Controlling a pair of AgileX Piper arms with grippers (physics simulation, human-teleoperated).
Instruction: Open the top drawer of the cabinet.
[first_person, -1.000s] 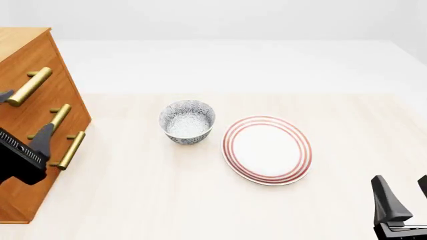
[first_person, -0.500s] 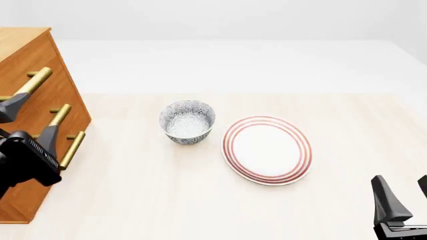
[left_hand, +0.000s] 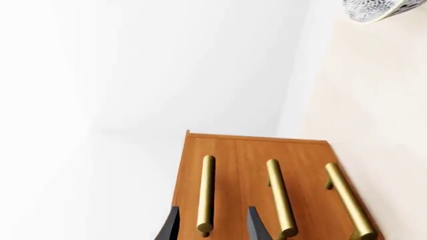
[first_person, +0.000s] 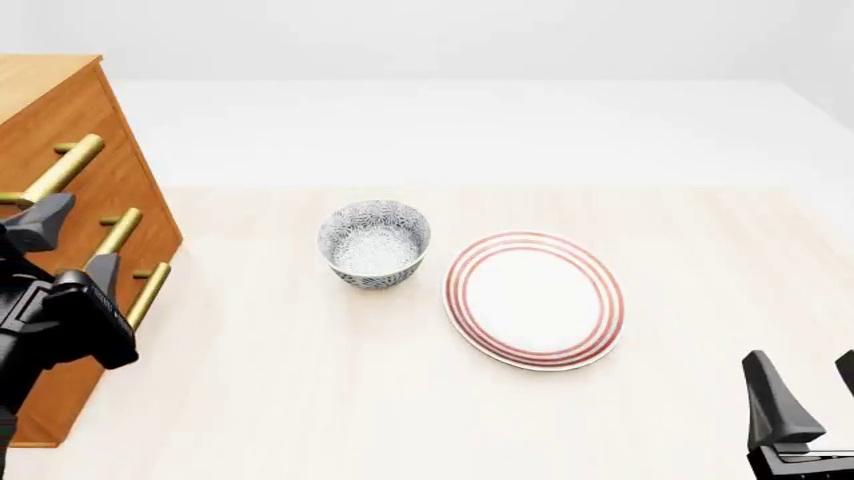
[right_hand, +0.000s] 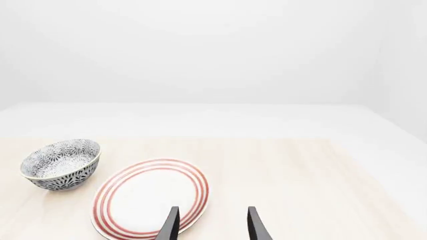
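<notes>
- Three brass bar handles run down the front of the large orange-brown wooden cabinet (first_person: 67, 110), which stands at the far left of the pale wood desk (first_person: 334, 400).
- Uppermost is the top drawer (first_person: 94, 175); its front looks flush with the two below.
- Black left gripper (first_person: 67, 245) hangs right before that front, fingers (left_hand: 172, 226) spread apart on either side of the top brass handle (left_hand: 205, 192), not pressing it.
- Right of the cabinet sits a blue-and-white patterned bowl (first_person: 375, 243), with a white plate with red rings (first_person: 534, 299) just beside it.
- Black right gripper (right_hand: 210, 225) hovers low at the desk's right near edge, fingers apart and holding nothing.
</notes>
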